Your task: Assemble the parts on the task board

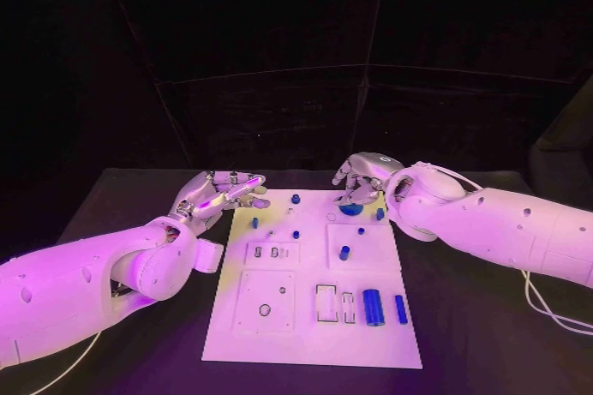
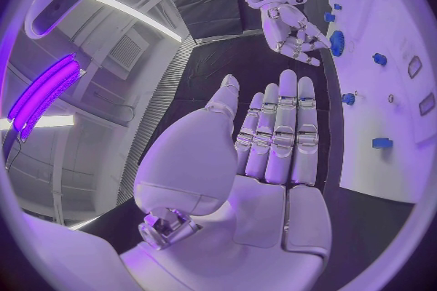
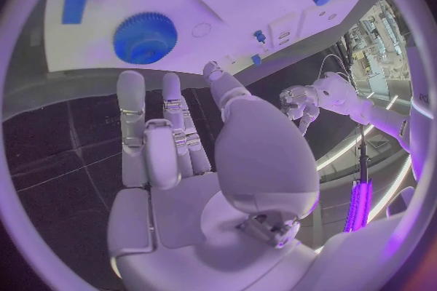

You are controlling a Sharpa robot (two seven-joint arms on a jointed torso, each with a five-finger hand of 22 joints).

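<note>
While both hands are hovering empty, the right hand (image 1: 362, 177) is spreading its fingers just above the blue gear (image 3: 145, 37) on the white board (image 1: 309, 326); light, rigid and toothed, it probably wants gripping by the rim. The left hand (image 1: 220, 194) is holding its fingers straight, side by side.

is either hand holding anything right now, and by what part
Nothing is held. The left hand and right hand each show bare palm and, save for one curled finger on the right, straight fingers, apart from the white task board.

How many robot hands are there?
2. The left hand is beside the board's far left corner. The right hand is over its far end, near the blue gear. Both hold nothing.
</note>
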